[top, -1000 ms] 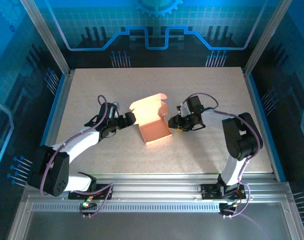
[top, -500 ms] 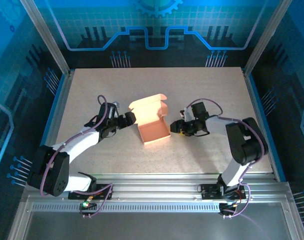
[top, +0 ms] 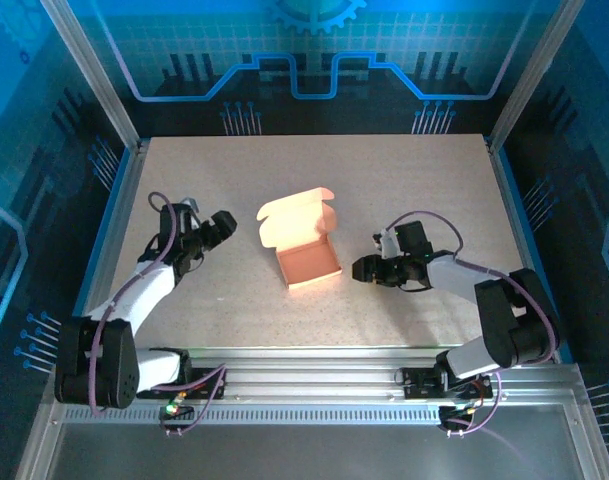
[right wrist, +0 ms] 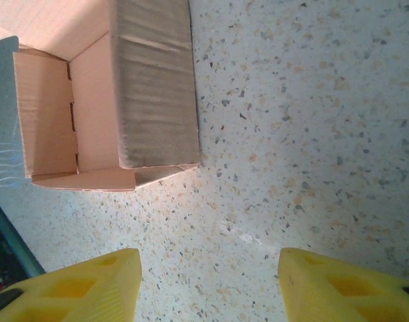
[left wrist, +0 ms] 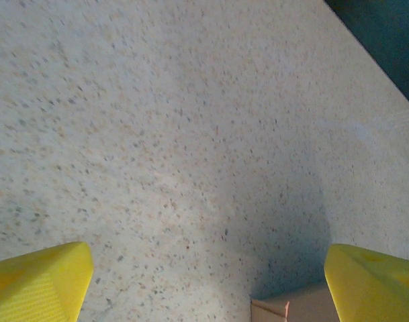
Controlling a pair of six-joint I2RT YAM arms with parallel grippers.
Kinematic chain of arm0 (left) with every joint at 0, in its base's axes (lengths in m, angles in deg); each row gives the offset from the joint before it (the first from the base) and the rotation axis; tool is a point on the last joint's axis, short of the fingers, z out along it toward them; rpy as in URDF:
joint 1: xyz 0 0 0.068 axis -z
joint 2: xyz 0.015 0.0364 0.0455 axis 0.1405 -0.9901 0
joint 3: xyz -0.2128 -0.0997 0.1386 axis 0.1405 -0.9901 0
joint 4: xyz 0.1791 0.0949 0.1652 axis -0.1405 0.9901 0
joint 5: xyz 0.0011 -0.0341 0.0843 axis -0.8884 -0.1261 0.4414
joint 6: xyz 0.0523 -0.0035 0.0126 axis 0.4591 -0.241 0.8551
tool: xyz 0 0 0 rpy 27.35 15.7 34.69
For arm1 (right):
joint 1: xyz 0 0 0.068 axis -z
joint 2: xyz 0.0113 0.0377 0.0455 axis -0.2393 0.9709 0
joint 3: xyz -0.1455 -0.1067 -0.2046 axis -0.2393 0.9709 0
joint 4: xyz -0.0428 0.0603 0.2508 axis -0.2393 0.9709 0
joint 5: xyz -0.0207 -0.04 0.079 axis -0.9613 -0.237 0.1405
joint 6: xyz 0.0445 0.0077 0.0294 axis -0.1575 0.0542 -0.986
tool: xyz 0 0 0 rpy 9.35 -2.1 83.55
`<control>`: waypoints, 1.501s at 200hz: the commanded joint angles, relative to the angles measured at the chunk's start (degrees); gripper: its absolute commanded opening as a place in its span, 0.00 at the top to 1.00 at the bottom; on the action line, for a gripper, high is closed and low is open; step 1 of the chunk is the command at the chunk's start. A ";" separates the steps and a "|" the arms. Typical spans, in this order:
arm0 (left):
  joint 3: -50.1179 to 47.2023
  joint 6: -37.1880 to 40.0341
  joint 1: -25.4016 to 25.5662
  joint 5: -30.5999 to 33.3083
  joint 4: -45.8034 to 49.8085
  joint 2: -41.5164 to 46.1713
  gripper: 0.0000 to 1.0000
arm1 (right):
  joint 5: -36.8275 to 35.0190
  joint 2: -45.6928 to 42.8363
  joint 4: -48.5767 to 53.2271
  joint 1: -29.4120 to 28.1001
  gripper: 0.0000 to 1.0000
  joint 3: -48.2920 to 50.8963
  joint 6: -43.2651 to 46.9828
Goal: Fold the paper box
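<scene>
The paper box (top: 307, 262) sits near the middle of the table (top: 414, 180), well clear of all four edges. It is a salmon-pink open tray with a rounded lid flap at its far side. The left gripper (top: 222, 224) and right gripper (top: 360, 268) flank it without touching, both spread wide and empty, with bare surface around each.
</scene>
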 commanded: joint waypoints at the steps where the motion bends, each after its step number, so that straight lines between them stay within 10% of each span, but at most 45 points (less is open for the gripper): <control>1: 3.73 -1.25 -0.15 -4.59 -1.90 -4.92 0.09 | -3.18 1.62 1.38 -3.17 0.48 -3.06 2.42; 36: 13.81 2.48 -1.49 -6.92 0.15 -18.90 0.26 | -4.26 5.21 -1.28 -6.71 0.64 -2.95 1.65; 117: 50.59 23.59 1.73 -34.07 20.44 -52.06 0.49 | 1.36 11.80 -13.28 -6.62 0.78 -2.52 -8.30; 191: 54.59 33.65 8.59 -45.91 32.13 -57.92 0.53 | 3.15 20.83 -13.92 -3.61 0.77 -12.77 -7.72; 300: 54.61 32.44 9.34 -46.96 33.01 -60.10 0.58 | -0.62 23.26 -24.59 -4.33 0.80 -13.04 -15.50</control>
